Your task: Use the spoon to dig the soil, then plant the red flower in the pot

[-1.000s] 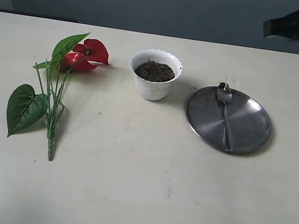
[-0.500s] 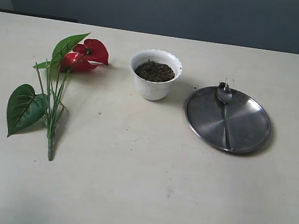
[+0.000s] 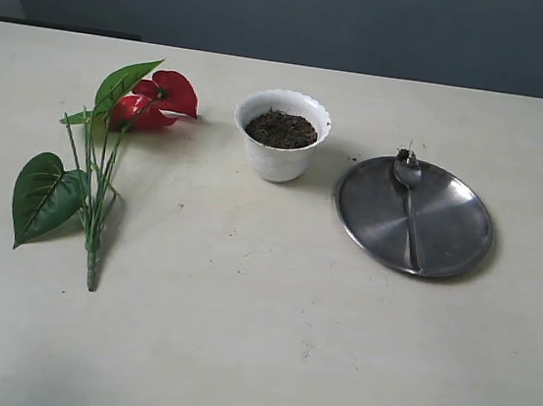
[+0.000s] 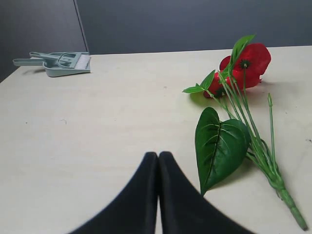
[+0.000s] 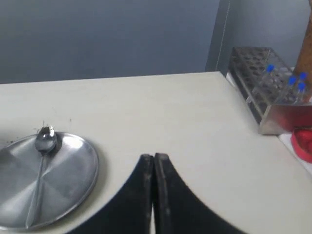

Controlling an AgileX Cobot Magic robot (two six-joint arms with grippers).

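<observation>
Pale table against a dark wall, from the exterior camera. At the left of the frame, the red flower lying flat, bloom toward the upper left, thin green stems running down to the lower left, one large leaf at the far left. At upper centre, right of the bloom and apart from it, the pot upright, the soil filling it nearly to the scalloped rim. At the right, a round steel plate, the spoon lying on it, bowl at the plate's upper rim with a dark speck at the tip, handle pointing down the frame. From the left wrist camera, the left gripper, black fingers pressed together, holding nothing, above the table, well short of the flower's leaf; a grey-green dustpan well beyond. From the right wrist camera, the right gripper, likewise closed and empty, high above the table, away from the plate; a tube rack at the table's edge
</observation>
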